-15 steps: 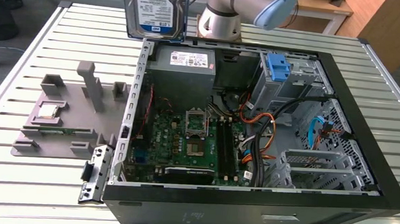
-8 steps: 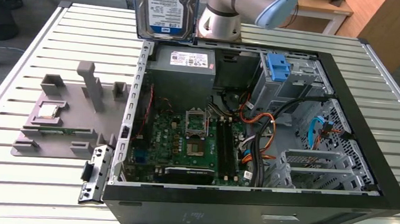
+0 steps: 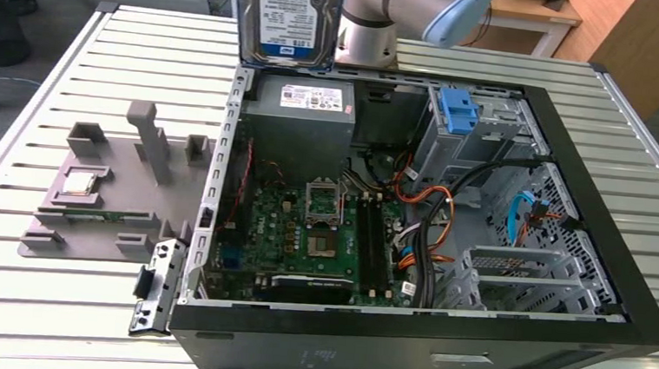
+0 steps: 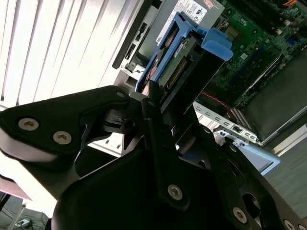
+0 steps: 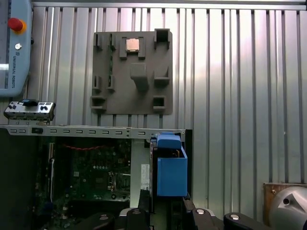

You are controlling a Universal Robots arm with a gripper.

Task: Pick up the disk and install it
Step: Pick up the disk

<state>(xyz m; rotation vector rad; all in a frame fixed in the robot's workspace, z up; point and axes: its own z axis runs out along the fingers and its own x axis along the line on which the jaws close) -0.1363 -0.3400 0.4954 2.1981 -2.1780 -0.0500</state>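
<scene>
I have the disk (image 3: pixel 285 16), a flat silver metal hard drive with a blue-and-white label and a blue plastic carrier frame, clamped in my pincer (image 4: pixel 168 103). In both wrist views my black fingers (image 5: pixel 144 199) close on its two broad faces. It hangs in the air, off the ribbed grey metal surface (image 3: pixel 70 71), over the rim of the open black computer case (image 3: pixel 601 282), just above the grey power-supply box with the white label (image 3: pixel 300 104).

As I judge it, the picking up is done and I am in the carry, with the install not yet begun.

The disk stands on edge. Its long axis runs up and down in the exterior view, and its labelled face is turned toward that camera. In the second wrist view a row of connector pins sits at the end nearest my fingers, so the far end seems to point down at the case (I cannot tell how much room lies under it).

The silver metal drive cage with a small blue plastic bracket (image 3: pixel 456 111) is well apart, toward the exterior view's right. Seating the disk would, I think, call for turning that long axis to match a bay, and for keeping clear of the orange and black cables (image 3: pixel 445 201) strung between cage and green motherboard (image 3: pixel 302 235).
</scene>
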